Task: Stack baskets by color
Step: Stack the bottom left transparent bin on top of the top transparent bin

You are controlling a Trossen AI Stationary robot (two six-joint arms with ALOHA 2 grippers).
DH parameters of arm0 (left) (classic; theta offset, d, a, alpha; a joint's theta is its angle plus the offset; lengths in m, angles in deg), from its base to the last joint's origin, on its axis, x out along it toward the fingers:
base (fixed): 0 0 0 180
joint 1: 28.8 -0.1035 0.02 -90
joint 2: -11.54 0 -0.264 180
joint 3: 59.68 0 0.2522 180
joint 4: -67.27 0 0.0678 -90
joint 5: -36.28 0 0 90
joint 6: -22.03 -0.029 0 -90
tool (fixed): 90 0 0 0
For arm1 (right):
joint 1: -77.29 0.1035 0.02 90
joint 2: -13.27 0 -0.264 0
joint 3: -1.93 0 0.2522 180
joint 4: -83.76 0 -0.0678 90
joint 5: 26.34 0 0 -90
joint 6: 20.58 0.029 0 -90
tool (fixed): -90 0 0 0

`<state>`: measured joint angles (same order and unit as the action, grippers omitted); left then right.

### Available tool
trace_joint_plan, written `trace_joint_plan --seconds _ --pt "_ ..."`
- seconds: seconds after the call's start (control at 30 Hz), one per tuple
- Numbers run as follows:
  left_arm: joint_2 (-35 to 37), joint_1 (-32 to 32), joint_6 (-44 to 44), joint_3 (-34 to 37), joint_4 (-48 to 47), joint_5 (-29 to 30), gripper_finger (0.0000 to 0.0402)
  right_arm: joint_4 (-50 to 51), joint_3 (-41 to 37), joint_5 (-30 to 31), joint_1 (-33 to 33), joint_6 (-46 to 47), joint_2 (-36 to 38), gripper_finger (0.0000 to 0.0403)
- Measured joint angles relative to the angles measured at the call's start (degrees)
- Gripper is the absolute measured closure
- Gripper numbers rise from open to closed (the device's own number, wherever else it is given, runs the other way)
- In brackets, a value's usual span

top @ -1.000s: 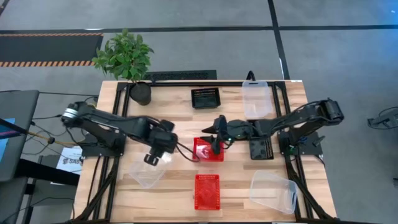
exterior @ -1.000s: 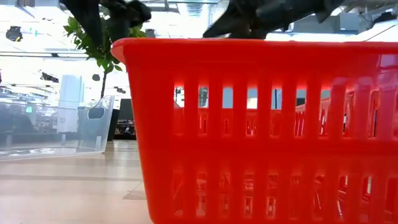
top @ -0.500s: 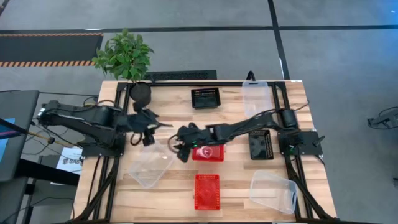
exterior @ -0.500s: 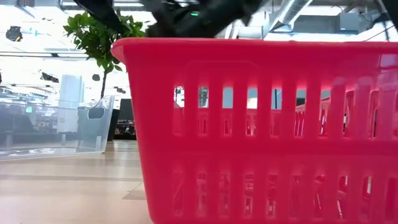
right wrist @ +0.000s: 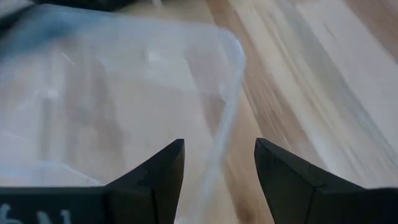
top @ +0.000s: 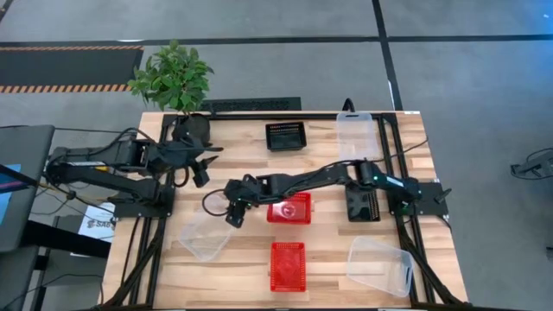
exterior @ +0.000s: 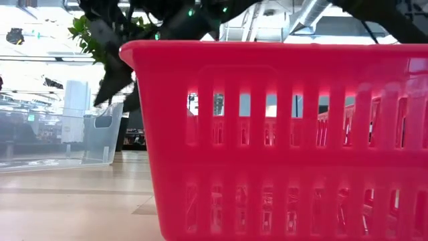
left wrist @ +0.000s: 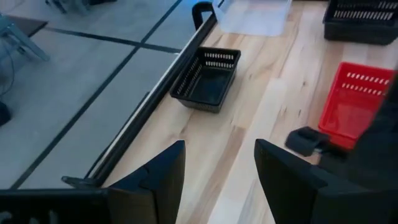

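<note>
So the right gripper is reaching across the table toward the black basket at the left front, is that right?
Not quite. The right gripper does reach across the table to the left front, but the basket there is a clear bin, not a black one. The right wrist view shows the bin's translucent rim just past the open fingers.
</note>
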<state>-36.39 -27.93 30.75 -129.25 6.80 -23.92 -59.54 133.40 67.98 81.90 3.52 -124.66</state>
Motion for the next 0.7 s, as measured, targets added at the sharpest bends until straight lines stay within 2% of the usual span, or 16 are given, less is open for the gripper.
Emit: trace_joint_plan --seconds 0.13,0.23,0.33,0.5,0.7 --pt "-0.26 0.02 -0.72 0.0 -0.08 -0.55 0.022 1.51 2.19 -0.08 -0.32 -0.18 -2.39 0.019" --pt "-0.63 0.02 -1.59 0.0 -0.24 -0.75 0.022 1.18 2.74 -0.07 -0.3 -0.58 -2.93 0.0214" --pt "-0.92 0.04 -2.34 -0.01 0.02 -0.62 0.022 1.09 2.71 -0.03 -0.3 -1.99 -2.97 0.0263" --pt "-0.88 0.02 -2.47 0.0 -0.09 -0.57 0.022 0.99 2.66 -0.12 -0.63 -4.46 -1.92 0.0381" --pt "-0.88 0.04 -2.5 0.0 -0.37 -0.35 0.022 3.03 2.66 -2.44 -1.02 -5.21 1.13 0.0395"
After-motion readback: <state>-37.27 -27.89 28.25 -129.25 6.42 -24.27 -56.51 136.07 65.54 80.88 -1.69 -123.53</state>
